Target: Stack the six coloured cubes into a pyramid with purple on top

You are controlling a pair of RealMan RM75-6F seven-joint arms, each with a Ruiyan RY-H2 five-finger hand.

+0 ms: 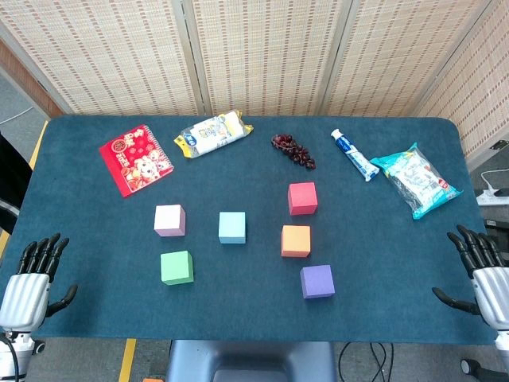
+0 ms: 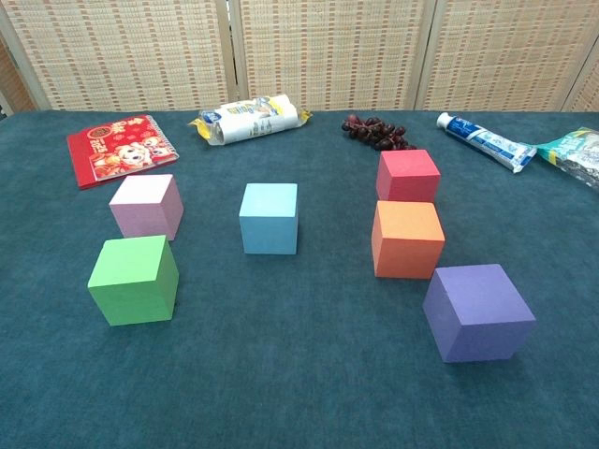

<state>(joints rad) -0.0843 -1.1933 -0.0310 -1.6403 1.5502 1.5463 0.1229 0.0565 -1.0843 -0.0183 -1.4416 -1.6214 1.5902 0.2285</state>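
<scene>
Six loose cubes, purple (image 1: 317, 281) at 5 o'clock of the cluster, look light, stiff, matte: grip opposite flat faces; left hand (image 1: 32, 278) and right hand (image 1: 481, 270) rest empty, fingers apart

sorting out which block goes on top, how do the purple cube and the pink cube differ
The dark purple foam cube lies at the near right of the table, closest to the right hand; the pale pink foam cube lies further back on the left. The purple cube is turned at an angle to the table edge, while the pink cube sits nearly square. Both rest separately on the blue cloth, unstacked and untouched, and look alike in size.
</scene>
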